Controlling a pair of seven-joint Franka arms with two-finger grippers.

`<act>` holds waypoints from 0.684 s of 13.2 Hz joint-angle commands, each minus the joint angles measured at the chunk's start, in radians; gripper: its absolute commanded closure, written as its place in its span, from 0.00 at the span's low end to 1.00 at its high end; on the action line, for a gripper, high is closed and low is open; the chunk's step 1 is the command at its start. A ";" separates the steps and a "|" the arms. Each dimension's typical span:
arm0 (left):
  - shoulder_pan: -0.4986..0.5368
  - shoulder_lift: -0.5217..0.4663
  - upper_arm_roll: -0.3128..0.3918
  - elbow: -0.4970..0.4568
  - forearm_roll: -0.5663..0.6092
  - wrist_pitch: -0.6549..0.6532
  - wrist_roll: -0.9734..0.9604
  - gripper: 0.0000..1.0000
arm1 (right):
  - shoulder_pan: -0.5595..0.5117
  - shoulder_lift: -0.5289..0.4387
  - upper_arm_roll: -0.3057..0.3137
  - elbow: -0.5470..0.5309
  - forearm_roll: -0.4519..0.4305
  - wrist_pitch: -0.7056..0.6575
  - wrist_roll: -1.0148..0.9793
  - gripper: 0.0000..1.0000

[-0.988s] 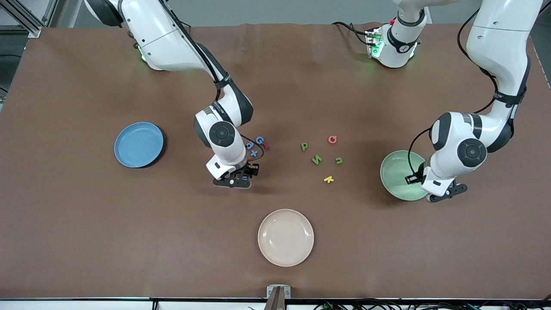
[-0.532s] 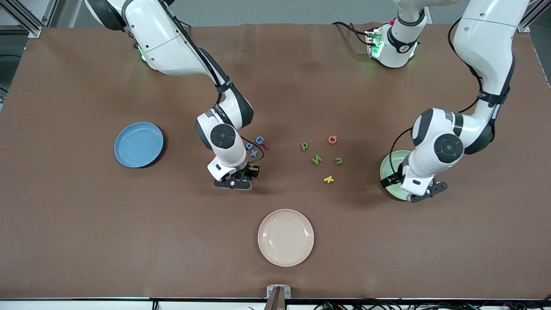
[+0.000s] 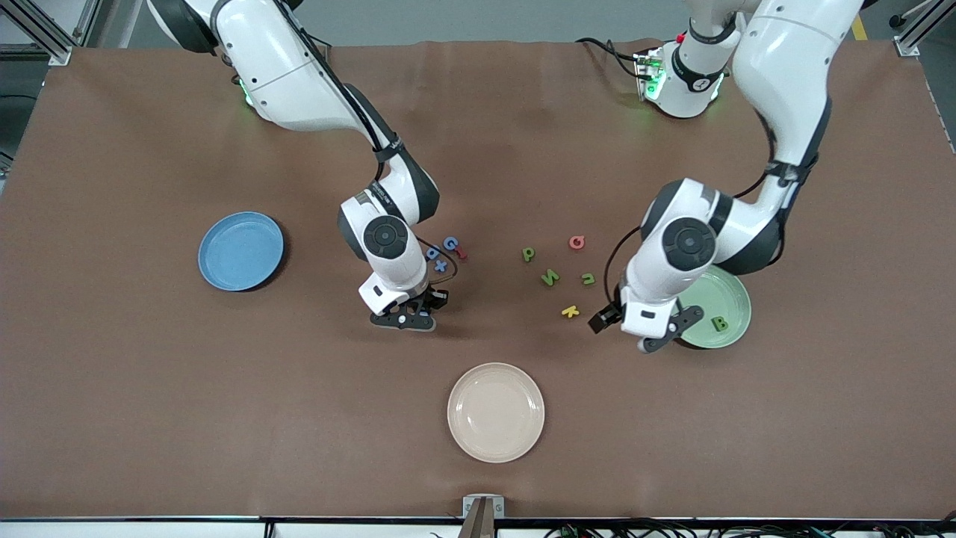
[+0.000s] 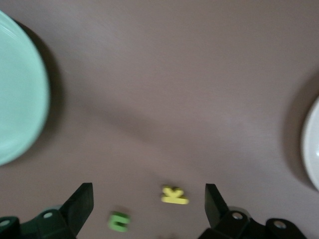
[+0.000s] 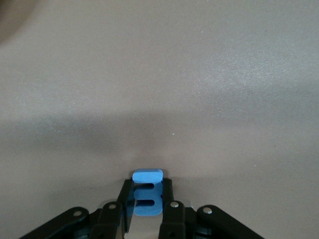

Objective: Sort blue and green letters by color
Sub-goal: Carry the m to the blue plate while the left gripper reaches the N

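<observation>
My right gripper [image 3: 405, 320] hangs low over the table, nearer the front camera than a cluster of blue letters [image 3: 441, 254]. It is shut on a blue letter E [image 5: 147, 191]. My left gripper [image 3: 657, 332] is open and empty at the green plate's [image 3: 736, 295] edge. In the left wrist view its open fingers [image 4: 79, 204] flank a yellow k [image 4: 174, 195] and a green u [image 4: 119, 221] below. A green B [image 3: 719, 323] lies in the green plate. Green p [image 3: 528, 254], N [image 3: 550, 277] and u [image 3: 588, 279] lie mid-table. The blue plate [image 3: 240, 250] stands toward the right arm's end.
A beige plate [image 3: 496, 412] sits nearest the front camera, and its rim shows in the left wrist view [image 4: 311, 149]. A yellow k [image 3: 570, 311] and a red Q [image 3: 576, 241] lie among the green letters. A small red letter [image 3: 461, 253] touches the blue cluster.
My left gripper has moved from over the green plate toward the middle letters, and a green B now shows in the plate. My right gripper has barely moved.
</observation>
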 commanded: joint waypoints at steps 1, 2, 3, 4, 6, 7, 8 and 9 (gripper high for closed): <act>-0.017 0.094 0.002 0.085 0.006 0.067 -0.056 0.03 | -0.028 -0.004 0.004 0.023 -0.017 -0.023 0.006 0.98; -0.028 0.114 0.000 0.085 0.003 0.133 -0.066 0.03 | -0.041 -0.010 0.004 0.023 -0.019 -0.040 -0.004 0.99; -0.040 0.136 0.000 0.084 -0.010 0.199 -0.086 0.04 | -0.067 -0.021 0.005 0.024 -0.020 -0.072 -0.027 0.99; -0.052 0.151 0.000 0.082 -0.020 0.247 -0.112 0.05 | -0.085 -0.048 0.005 0.023 -0.019 -0.113 -0.077 0.99; -0.057 0.150 0.000 0.060 -0.020 0.247 -0.132 0.06 | -0.142 -0.113 0.005 0.008 -0.019 -0.224 -0.185 0.99; -0.057 0.137 0.000 0.012 -0.018 0.247 -0.136 0.06 | -0.163 -0.162 0.007 -0.023 -0.017 -0.273 -0.246 1.00; -0.075 0.124 -0.001 -0.029 -0.018 0.246 -0.165 0.07 | -0.185 -0.220 0.005 -0.072 -0.017 -0.290 -0.292 1.00; -0.103 0.111 0.000 -0.065 -0.018 0.244 -0.219 0.08 | -0.226 -0.287 0.007 -0.145 -0.017 -0.290 -0.358 1.00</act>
